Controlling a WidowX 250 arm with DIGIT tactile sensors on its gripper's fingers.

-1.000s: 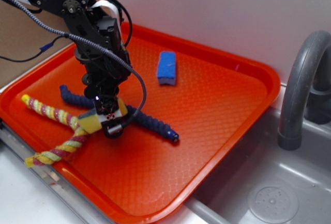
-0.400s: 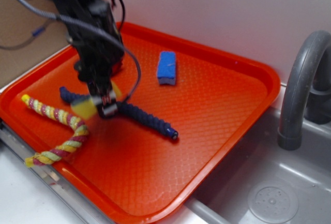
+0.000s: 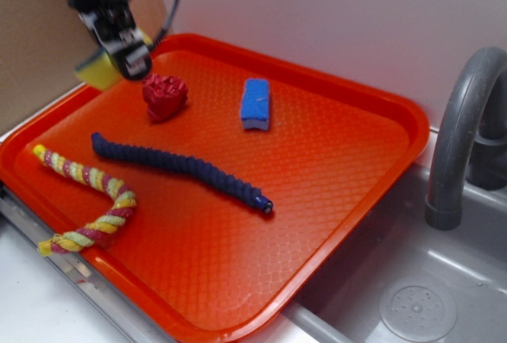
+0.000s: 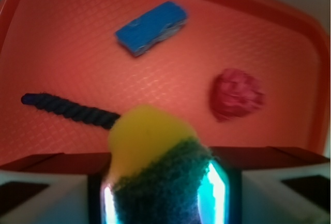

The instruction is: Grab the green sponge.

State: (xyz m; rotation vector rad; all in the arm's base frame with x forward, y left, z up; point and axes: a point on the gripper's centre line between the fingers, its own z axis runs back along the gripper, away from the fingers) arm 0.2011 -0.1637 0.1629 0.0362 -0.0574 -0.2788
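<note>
end effector (image 3: 119, 48): clamped on green sponge (image 4: 155, 157) | sponge: pinched between the fingers, foam bulging out, lifted clear above the orange tray's (image 3: 380, 105) far-left corner | judgement: grasp achieved, squeeze secures carry

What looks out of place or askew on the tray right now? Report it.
Nothing stands out. The green sponge is squeezed between the jaws of the gripper, above the tray's far left corner. The blue sponge, red ball and two ropes lie loosely on it, none damaged.
</note>
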